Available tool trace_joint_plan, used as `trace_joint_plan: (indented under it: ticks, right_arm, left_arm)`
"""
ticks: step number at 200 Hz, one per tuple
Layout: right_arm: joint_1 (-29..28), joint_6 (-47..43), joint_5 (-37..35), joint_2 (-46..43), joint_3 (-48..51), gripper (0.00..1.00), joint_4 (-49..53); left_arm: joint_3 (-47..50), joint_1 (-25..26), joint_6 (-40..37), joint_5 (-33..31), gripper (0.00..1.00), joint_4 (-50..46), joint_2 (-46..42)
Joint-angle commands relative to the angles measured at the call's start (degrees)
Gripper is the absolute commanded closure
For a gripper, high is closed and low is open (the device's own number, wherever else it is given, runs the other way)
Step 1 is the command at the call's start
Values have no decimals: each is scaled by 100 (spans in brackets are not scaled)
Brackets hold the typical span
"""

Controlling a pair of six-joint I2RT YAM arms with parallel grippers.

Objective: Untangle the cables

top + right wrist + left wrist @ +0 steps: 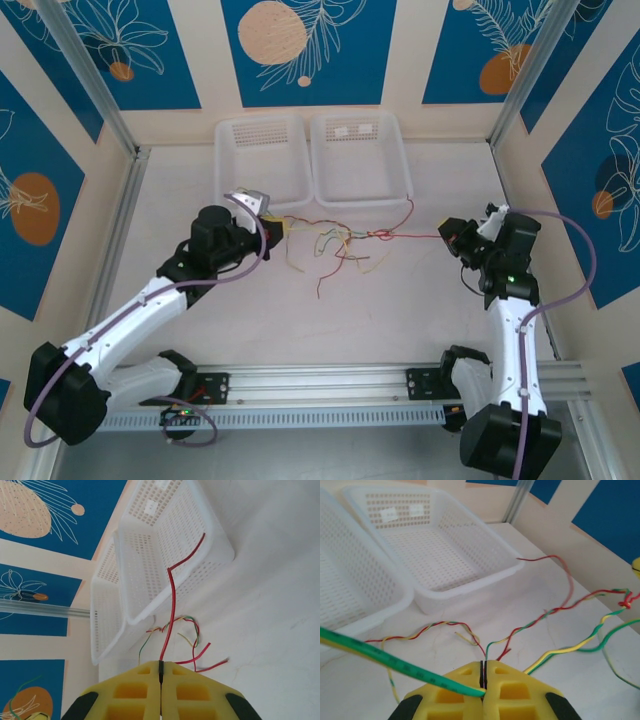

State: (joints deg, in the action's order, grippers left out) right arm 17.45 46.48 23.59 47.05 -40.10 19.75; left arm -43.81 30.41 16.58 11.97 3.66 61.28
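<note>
The cables (335, 243) hang tangled above the table in front of the baskets: thin red, yellow and green wires twisted together. One red cable (415, 236) runs taut from a knot (385, 235) to my right gripper (447, 236). In the right wrist view the right gripper (160, 666) is shut on that red cable (172, 600). My left gripper (272, 228) is at the tangle's left end. Its jaws (483, 667) are shut on a green cable (395, 661) that comes in from the left. Green and red strands (492, 645) leave the tips towards the knot (626, 601).
Two white mesh baskets (218, 160) (405, 160) stand side by side at the back of the table, close behind the tangle. A loose red cable end (408, 208) is by the right basket's front corner. Walls enclose the table on the left, right and back.
</note>
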Motion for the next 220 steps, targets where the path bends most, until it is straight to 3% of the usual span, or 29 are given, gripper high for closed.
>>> trace_joint_plan:
  ticks: [1,79,115,128,147,172,220]
  right_arm:
    - [688,-206,-1166,5,-123,100,71]
    - [1133,-282,-875,150,-261,100,238]
    - [857,-202,-289,232,-163,100,-266]
    - [506,-341,81,323,-162,100,-530]
    - [-519,-973,371,526,-366,100,-593]
    - [-2224,-1991,229,1169,-957,70,12]
    - [-3967,-2688,-205,2282,-1295,54,-28]
  left_arm:
    - [183,-884,-7,-1585,100,-720,-312]
    - [385,-1754,231,-2005,100,-1226,-458]
    - [433,-1828,83,-1134,100,-891,-401]
    - [461,-1815,47,-571,100,-628,-365]
    - [505,-1739,48,18,100,-253,-338]
    - [408,-1553,-84,391,100,-149,-227]
    - [201,-1001,-339,402,100,-85,11]
